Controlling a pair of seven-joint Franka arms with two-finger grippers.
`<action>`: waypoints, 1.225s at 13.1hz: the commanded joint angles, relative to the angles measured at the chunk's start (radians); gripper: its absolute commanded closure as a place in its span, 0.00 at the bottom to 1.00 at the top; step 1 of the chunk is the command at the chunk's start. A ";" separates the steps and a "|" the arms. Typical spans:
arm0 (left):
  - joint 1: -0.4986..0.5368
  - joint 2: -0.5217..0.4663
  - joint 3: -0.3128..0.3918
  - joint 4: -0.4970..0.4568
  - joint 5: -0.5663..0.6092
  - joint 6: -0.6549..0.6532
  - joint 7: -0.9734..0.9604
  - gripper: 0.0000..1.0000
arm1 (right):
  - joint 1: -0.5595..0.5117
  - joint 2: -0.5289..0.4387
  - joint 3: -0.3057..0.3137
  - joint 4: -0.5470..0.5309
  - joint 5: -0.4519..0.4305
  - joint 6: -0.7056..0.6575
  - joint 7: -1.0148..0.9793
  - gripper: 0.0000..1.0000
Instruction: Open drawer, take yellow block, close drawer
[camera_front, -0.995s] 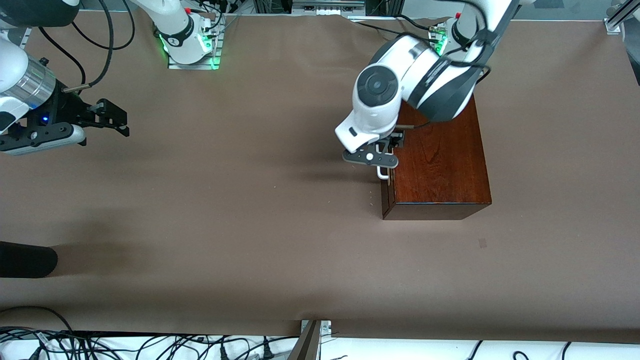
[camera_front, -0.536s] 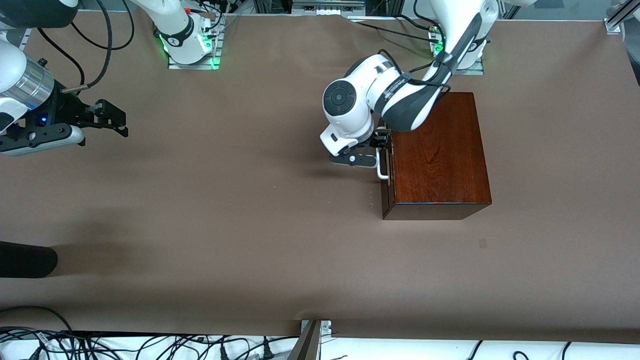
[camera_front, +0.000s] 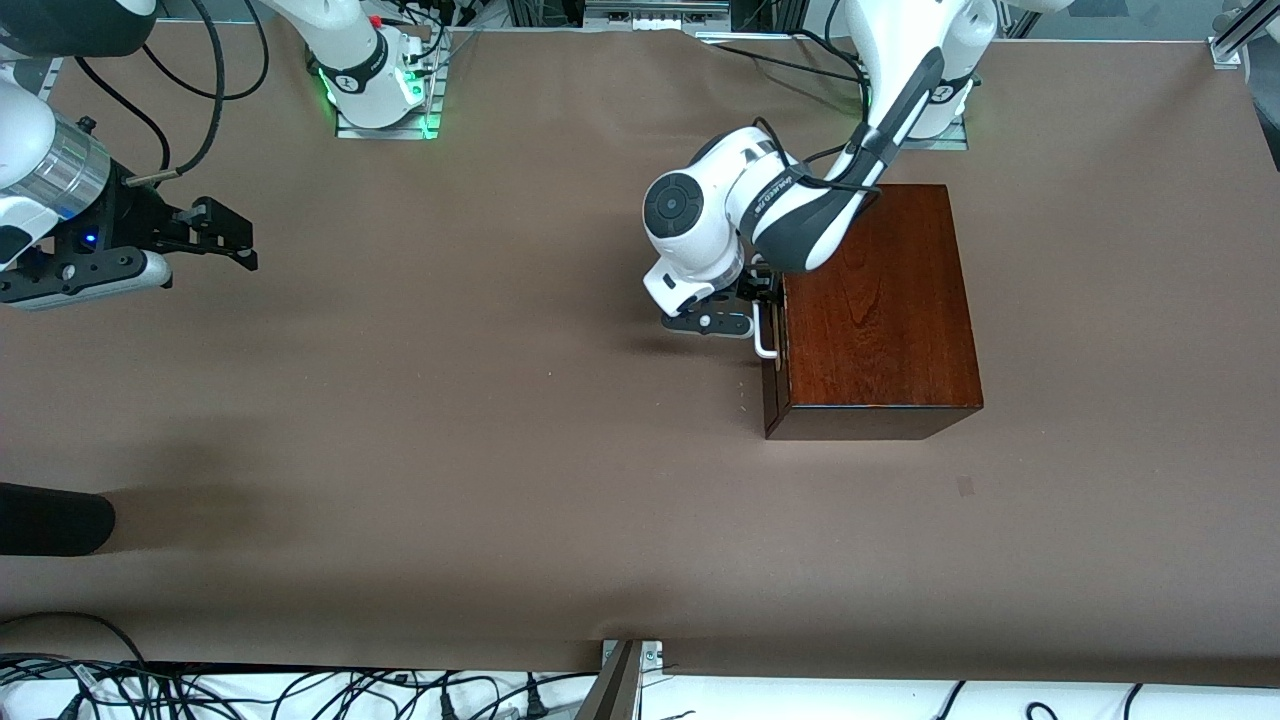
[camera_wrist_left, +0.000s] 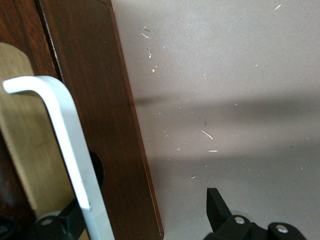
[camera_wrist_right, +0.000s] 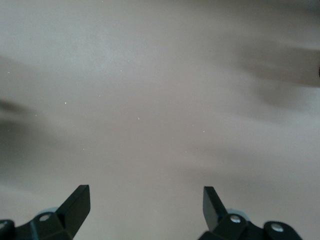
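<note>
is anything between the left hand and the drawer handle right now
Nothing visible. The left hand is already at the white handle on the drawer front, fingers open, one finger beside the bar. The right hand waits over bare table.

My black fingers (camera_wrist_left: 220, 210) look like matt plastic. The box (camera_front: 880, 300) is glossy dark wood, its handle (camera_wrist_left: 65, 150) smooth white, and the table (camera_front: 450, 450) a matt brown sheet.

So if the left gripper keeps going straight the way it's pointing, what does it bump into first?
Probably the drawer's front. The left gripper is open, with one finger tucked at the white handle and the other finger out over the bare table. The drawer looks shut, so it would likely press against it.
</note>
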 joint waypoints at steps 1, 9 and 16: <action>-0.003 0.001 0.004 -0.010 0.033 0.027 -0.048 0.00 | -0.004 -0.003 -0.001 0.003 0.018 -0.014 0.011 0.00; -0.087 0.059 0.002 0.083 0.016 0.144 -0.195 0.00 | -0.007 0.004 -0.002 0.003 0.018 -0.014 0.011 0.00; -0.124 0.171 0.002 0.284 -0.051 0.168 -0.224 0.00 | -0.007 0.017 -0.025 0.003 0.017 -0.014 0.009 0.00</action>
